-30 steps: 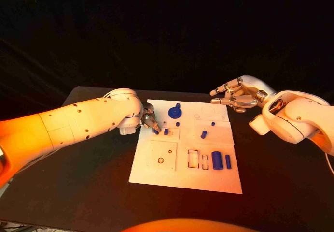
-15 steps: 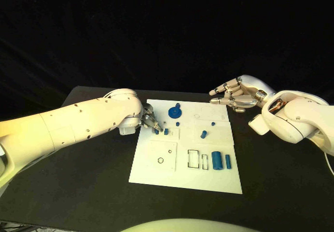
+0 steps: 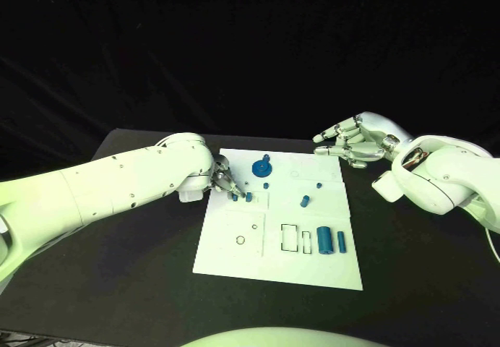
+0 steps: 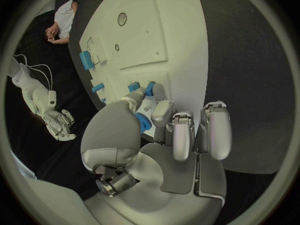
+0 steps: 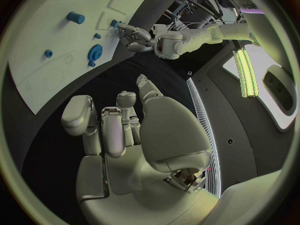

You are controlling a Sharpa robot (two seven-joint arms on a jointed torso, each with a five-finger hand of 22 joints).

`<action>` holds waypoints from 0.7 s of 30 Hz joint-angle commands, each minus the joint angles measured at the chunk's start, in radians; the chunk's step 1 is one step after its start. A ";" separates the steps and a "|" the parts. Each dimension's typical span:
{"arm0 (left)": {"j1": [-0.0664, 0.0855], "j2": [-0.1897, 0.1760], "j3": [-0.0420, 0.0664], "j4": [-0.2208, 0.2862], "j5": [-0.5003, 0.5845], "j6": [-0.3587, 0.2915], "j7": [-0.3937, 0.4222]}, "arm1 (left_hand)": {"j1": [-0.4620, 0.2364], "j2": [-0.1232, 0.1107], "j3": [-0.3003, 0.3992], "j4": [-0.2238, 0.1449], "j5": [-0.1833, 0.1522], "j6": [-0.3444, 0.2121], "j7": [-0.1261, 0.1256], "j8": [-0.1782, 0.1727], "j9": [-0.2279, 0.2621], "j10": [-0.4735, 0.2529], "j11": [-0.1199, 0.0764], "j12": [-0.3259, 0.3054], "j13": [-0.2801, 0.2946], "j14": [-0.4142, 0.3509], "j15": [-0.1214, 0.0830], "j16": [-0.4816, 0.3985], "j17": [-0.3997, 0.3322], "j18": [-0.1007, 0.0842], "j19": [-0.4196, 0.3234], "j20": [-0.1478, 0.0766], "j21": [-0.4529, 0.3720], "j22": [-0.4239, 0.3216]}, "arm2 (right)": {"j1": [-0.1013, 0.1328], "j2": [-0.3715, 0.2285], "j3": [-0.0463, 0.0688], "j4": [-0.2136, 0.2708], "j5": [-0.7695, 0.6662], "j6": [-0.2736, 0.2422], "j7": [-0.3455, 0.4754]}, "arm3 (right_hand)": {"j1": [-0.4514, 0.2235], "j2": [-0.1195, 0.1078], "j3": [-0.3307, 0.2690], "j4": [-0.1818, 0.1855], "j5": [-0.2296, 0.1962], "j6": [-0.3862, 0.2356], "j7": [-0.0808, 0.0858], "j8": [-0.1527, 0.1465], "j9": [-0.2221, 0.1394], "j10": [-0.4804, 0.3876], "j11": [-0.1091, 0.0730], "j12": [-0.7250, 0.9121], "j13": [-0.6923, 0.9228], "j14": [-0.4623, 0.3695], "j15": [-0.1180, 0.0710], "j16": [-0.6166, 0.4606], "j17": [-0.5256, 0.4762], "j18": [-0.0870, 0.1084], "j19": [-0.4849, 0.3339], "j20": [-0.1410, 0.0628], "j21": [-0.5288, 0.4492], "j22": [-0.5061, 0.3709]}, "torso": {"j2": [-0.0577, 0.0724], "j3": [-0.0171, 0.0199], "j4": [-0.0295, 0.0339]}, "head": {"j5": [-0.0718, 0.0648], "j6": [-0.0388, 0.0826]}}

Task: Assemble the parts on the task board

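Left hand (image 3: 222, 182) pinches a small blue peg (image 3: 235, 194) at the task board (image 3: 273, 271) edge; our right hand (image 3: 352, 143) hovers half-curled, holding nothing. We judge most slots unfilled.

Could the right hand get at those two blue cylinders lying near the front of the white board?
Probably yes. The right hand hovers empty past the board's far right corner; the blue cylinders lie uncovered on the task board, and the left hand works across the board.
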 commanded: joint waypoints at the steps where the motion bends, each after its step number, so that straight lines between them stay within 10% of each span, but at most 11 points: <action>1: -0.009 -0.007 -0.004 0.005 0.001 0.010 -0.020 | -0.014 -0.004 -0.036 0.013 -0.005 0.005 0.000 -0.005 -0.002 0.004 0.002 0.003 0.000 0.105 -0.005 0.002 0.263 -0.012 0.077 -0.007 0.005 0.184 | -0.001 0.000 0.000 0.001 0.001 0.008 0.010 | -0.010 0.003 -0.004 0.000 0.003 -0.005 0.000 0.006 -0.001 -0.007 0.003 -0.003 -0.002 0.043 0.004 -0.006 -0.002 0.017 -0.005 0.000 -0.004 -0.001 | 0.000 0.0000 -0.0004 | -0.002 0.001; 14: 0.001 -0.062 0.035 0.069 0.050 -0.081 0.013 | 0.001 0.022 -0.176 0.078 -0.003 -0.006 0.002 -0.005 -0.007 -0.013 0.003 -0.022 -0.028 0.105 -0.007 0.002 0.263 -0.005 0.069 -0.009 -0.025 0.166 | -0.001 0.001 0.000 -0.003 0.001 0.008 0.007 | -0.011 0.003 -0.006 0.002 0.004 -0.006 0.000 0.006 -0.001 -0.007 0.003 -0.004 -0.003 0.043 0.004 -0.007 -0.003 0.017 -0.005 0.000 -0.005 -0.002 | -0.001 0.0008 -0.0010 | -0.004 0.006; 19: 0.011 -0.076 0.042 0.080 0.132 -0.134 0.084 | 0.044 0.052 -0.220 0.102 -0.001 -0.061 0.022 -0.018 -0.011 -0.106 0.020 -0.142 -0.164 0.105 0.005 0.002 0.263 0.020 0.033 0.000 -0.145 0.085 | -0.001 0.001 0.000 -0.004 0.001 0.007 0.004 | -0.011 0.003 -0.006 0.002 0.004 -0.006 0.000 0.006 -0.001 -0.008 0.003 -0.004 -0.003 0.043 0.004 -0.007 -0.004 0.017 -0.005 0.000 -0.005 -0.002 | 0.001 -0.0001 -0.0014 | -0.006 0.009; 21: 0.014 -0.078 0.043 0.078 0.182 -0.167 0.137 | 0.069 0.065 -0.240 0.107 0.000 -0.129 0.053 -0.043 -0.023 -0.258 0.053 -0.310 -0.339 0.057 0.030 -0.091 0.154 0.066 -0.058 0.019 -0.397 -0.083 | -0.001 0.000 0.000 -0.004 0.001 0.007 0.003 | -0.011 0.003 -0.007 0.002 0.004 -0.006 0.000 0.006 -0.001 -0.008 0.003 -0.004 -0.003 0.043 0.004 -0.008 -0.004 0.017 -0.005 0.000 -0.005 -0.003 | 0.000 0.0004 -0.0018 | -0.008 0.010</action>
